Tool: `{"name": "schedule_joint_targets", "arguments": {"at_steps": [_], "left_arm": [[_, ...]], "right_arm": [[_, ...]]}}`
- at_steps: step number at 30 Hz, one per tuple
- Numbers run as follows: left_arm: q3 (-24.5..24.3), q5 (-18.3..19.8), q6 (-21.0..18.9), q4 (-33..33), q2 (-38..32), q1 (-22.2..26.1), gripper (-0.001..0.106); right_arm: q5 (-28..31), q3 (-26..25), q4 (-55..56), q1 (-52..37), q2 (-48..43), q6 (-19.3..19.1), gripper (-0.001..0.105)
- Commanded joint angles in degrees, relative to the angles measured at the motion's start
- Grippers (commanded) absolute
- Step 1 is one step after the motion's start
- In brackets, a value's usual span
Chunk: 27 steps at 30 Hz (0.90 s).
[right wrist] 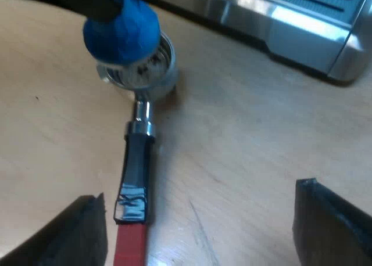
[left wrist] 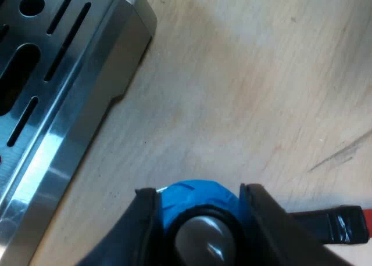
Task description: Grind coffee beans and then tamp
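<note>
My left gripper (left wrist: 199, 195) clamps the blue tamper (right wrist: 122, 29) over the holder (right wrist: 152, 65); my right gripper (right wrist: 200, 219) gapes wide, gripping nothing. Pressing off-centre could tip the unbraced holder.

A pale wooden table (left wrist: 244, 103), its grain soft and lightly smudged. 1 thin dark scratch (left wrist: 340, 155) slants across the bare wood. In the right wrist view, 1 fainter scratch (right wrist: 200, 225) marks the tabletop.
</note>
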Motion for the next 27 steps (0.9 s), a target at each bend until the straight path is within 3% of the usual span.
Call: {"name": "schedule_joint_targets", "arguments": {"at_steps": [1,13,27], "left_arm": [[-0.4,-0.6,0.2,-0.9,-0.3,-0.3,0.0],[-0.4,0.3,0.2,-1.0,-0.3,-0.3,0.0],[-0.4,0.2,0.9,-2.7,-0.3,-0.3,0.0]], "right_arm": [[0.8,2.8,-5.3,-0.1,-0.3,-0.1,0.068],[2.5,9.7,-15.5,-0.1,-0.1,-0.7,0.068],[2.9,9.8,-16.2,-0.1,-0.1,-0.7,0.068]]}}
